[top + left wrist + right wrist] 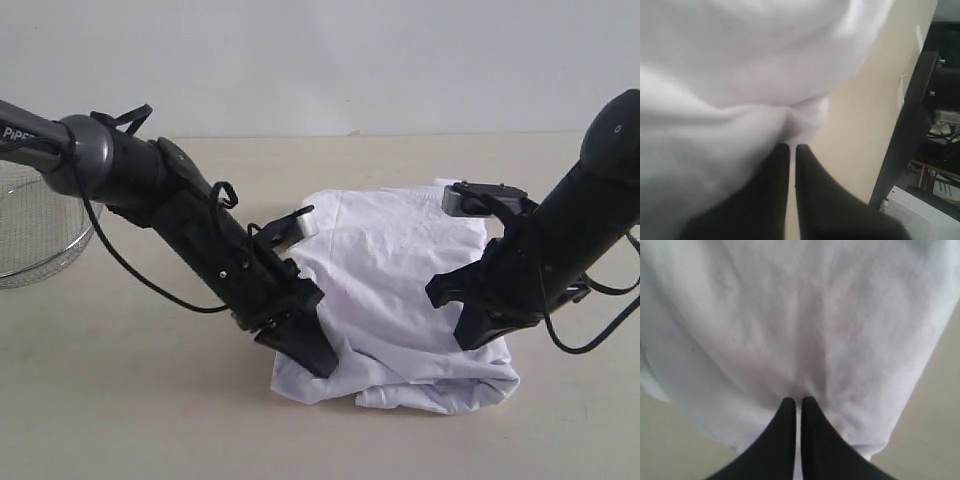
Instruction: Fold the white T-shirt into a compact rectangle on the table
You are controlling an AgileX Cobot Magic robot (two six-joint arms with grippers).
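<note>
While the white T-shirt lies on the table, left claw and right claw each pinch its cloth, closed tight.

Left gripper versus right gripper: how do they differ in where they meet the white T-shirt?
The black left gripper meets the wrinkled white T-shirt at its edge, bare pale beige table beside it; the black right gripper sits further in on the cloth. Cloth puckers at the left gripper's tips and lies smoother at the right gripper's. Both are shut, tips at the shirt.
</note>
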